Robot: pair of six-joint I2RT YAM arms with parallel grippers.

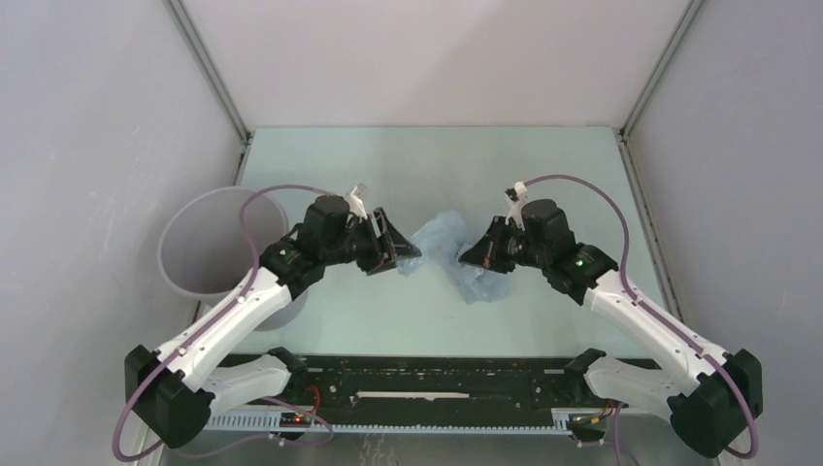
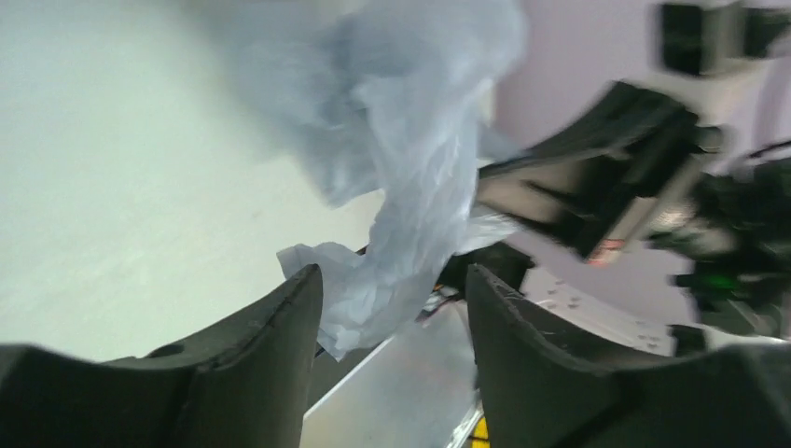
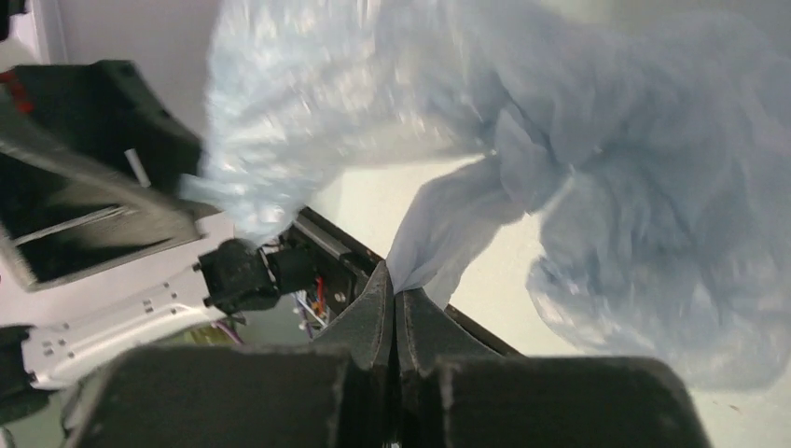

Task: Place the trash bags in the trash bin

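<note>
The pale blue trash bag (image 1: pixel 448 249) hangs crumpled between my two grippers over the middle of the table. My right gripper (image 1: pixel 470 256) is shut on a twisted fold of the bag (image 3: pixel 606 168), and its fingertips (image 3: pixel 395 285) are pinched together on the film. My left gripper (image 1: pixel 400 250) is open, its jaws wide apart (image 2: pixel 392 299). A loose corner of the bag (image 2: pixel 410 140) hangs between them, close to the left finger (image 2: pixel 289 317), and is not gripped. The grey round trash bin (image 1: pixel 189 243) stands at the left, partly hidden behind my left arm.
The enclosure's walls close in on the left, right and back. The black base rail (image 1: pixel 437 383) runs along the near edge. My left arm crosses over the bin's right rim.
</note>
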